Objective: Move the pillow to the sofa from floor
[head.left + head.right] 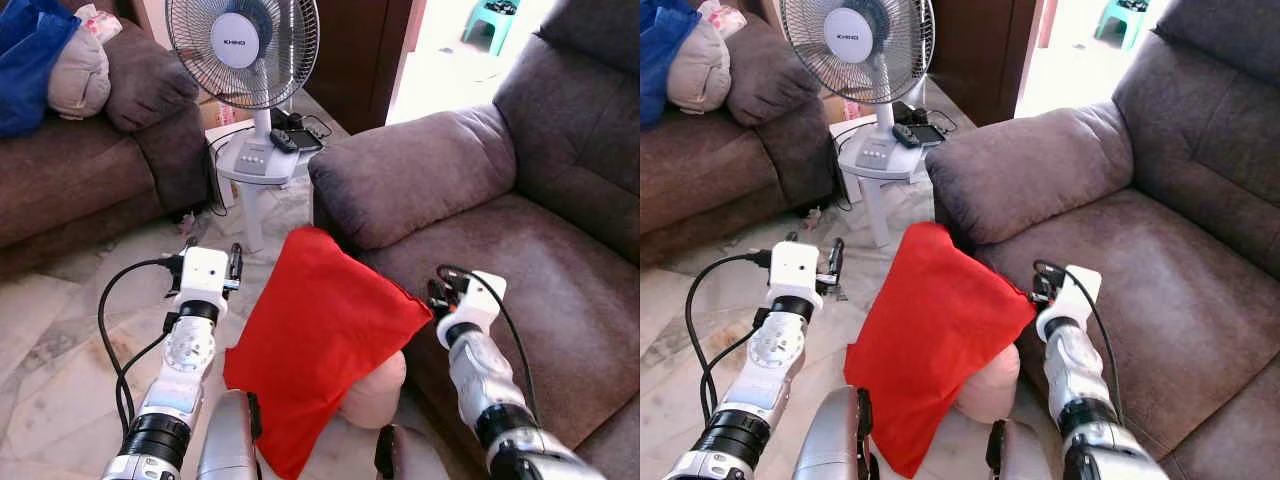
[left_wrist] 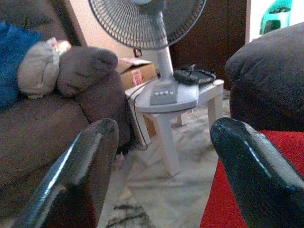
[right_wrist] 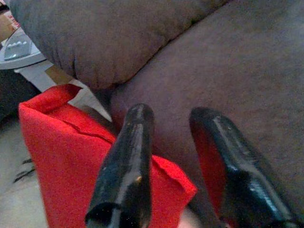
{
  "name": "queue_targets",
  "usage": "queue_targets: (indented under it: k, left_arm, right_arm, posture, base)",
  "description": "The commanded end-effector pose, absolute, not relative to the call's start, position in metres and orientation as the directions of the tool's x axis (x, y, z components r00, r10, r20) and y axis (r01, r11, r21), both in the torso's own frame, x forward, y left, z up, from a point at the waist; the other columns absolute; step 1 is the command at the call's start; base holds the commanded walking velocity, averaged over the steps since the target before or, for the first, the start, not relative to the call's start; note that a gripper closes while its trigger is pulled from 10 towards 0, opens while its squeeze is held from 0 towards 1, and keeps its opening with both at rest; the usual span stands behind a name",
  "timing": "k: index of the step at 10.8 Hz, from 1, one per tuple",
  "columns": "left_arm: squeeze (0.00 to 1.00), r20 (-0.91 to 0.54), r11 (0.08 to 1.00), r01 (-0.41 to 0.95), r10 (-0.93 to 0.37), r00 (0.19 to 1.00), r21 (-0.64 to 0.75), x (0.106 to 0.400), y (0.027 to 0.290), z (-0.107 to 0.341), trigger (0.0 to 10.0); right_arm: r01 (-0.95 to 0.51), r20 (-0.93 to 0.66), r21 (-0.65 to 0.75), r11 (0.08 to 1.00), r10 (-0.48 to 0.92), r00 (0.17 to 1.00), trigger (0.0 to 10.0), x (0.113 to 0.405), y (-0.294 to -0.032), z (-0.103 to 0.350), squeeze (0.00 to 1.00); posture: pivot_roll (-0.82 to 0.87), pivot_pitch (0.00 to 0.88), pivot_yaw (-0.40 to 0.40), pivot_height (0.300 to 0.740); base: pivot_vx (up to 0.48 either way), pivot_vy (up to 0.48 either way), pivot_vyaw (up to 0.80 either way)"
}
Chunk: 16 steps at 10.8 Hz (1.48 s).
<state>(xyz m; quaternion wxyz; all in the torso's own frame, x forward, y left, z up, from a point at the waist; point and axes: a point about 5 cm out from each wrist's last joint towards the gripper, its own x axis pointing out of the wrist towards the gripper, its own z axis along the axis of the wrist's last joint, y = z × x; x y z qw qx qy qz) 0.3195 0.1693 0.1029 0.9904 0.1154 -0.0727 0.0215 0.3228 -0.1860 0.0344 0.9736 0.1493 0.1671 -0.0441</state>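
Here the pillow [image 1: 315,345], red and flat, is leaning on edge on the floor [image 1: 60,340] against the front of the sofa [image 1: 520,260], its top corner reaching just under the armrest [image 1: 415,175], with a pinkish cushion [image 1: 375,392] peeking from beneath it. The left gripper [image 1: 212,262] is hovering just beside the pillow's left edge, fingers [image 2: 85,166] spread wide and holding nothing. The right gripper [image 1: 440,290] is sitting at the pillow's right corner, over the seat edge; its fingers [image 3: 126,166] are parted, with the red corner lying at or between them, and I cannot tell whether they are touching it. I judge the robot is lining up for the grasp, lifting not yet begun. Next, closing in on both sides, or pinching that right corner, then raising the pillow onto the seat, seems called for. Farther off, a fan [image 1: 243,45] is standing on a white stool [image 1: 252,165], and another couch [image 1: 90,150] is carrying a blue cloth [image 1: 30,55].
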Motion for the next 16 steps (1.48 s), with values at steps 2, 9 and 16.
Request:
queue_targets:
  k: [2,9,16]
  left_arm:
    - [0.0,0.128,0.972,-0.231,0.233,0.964,-0.028,0.335,0.204,0.121,10.0]
    - [0.0,-0.106,0.966,0.136,-0.115,0.988,0.218,0.309,0.174,0.069,10.0]
    - [0.0,-0.395,0.829,0.326,-0.141,0.908,0.453,0.257,0.173,-0.007,10.0]
  right_arm:
    - [0.121,-0.428,0.255,0.959,0.0,0.904,10.0,0.324,-0.177,0.028,1.0]
    - [0.286,-0.474,0.282,0.916,-0.127,0.872,10.0,0.321,-0.186,0.023,0.0]
    - [0.298,-0.46,0.332,0.895,-0.122,0.879,10.0,0.321,-0.185,0.022,0.0]
  posture:
    - [0.05,0.081,-0.052,0.601]
    - [0.06,0.087,-0.045,0.601]
    - [0.07,0.084,-0.054,0.601]
  base:
    - [0.0,0.0,0.0]
    - [0.0,0.0,0.0]
    - [0.0,0.0,0.0]
